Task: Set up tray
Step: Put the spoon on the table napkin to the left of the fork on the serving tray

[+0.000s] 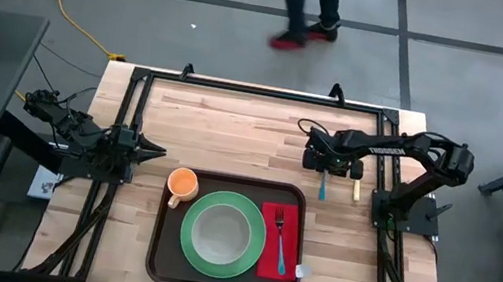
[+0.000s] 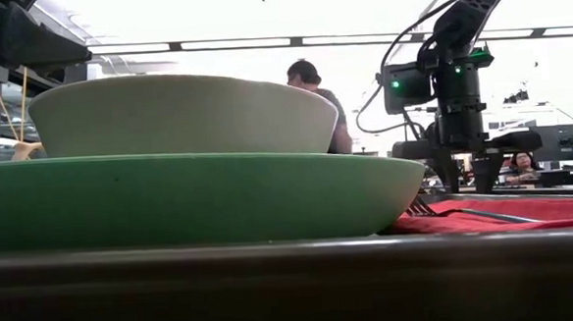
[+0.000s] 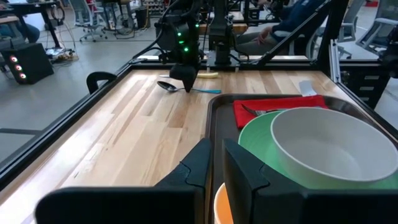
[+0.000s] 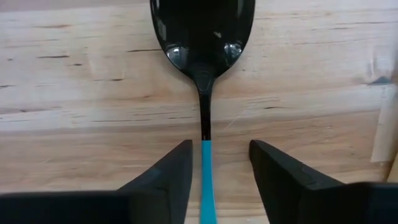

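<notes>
The dark brown tray (image 1: 155, 247) lies near the table's near edge. On it are a green plate (image 1: 259, 225) holding a white bowl (image 1: 221, 235), an orange cup (image 1: 183, 184), and a red napkin (image 1: 268, 257) with a teal-handled fork (image 1: 281, 237). A spoon (image 4: 204, 37) with a black bowl and teal handle lies flat on the wood beyond the tray's right end. My right gripper (image 4: 219, 155) hangs over the spoon, pointing down and open, with one finger on each side of the handle and touching nothing. My left gripper (image 1: 156, 153) is slightly open beside the cup.
A yellow-handled knife (image 1: 357, 189) lies on the wood just right of the spoon (image 1: 323, 185). A black frame (image 1: 260, 90) runs along the table's edges. Bare wood stretches between the tray and the far edge. A person walks on the floor beyond the table.
</notes>
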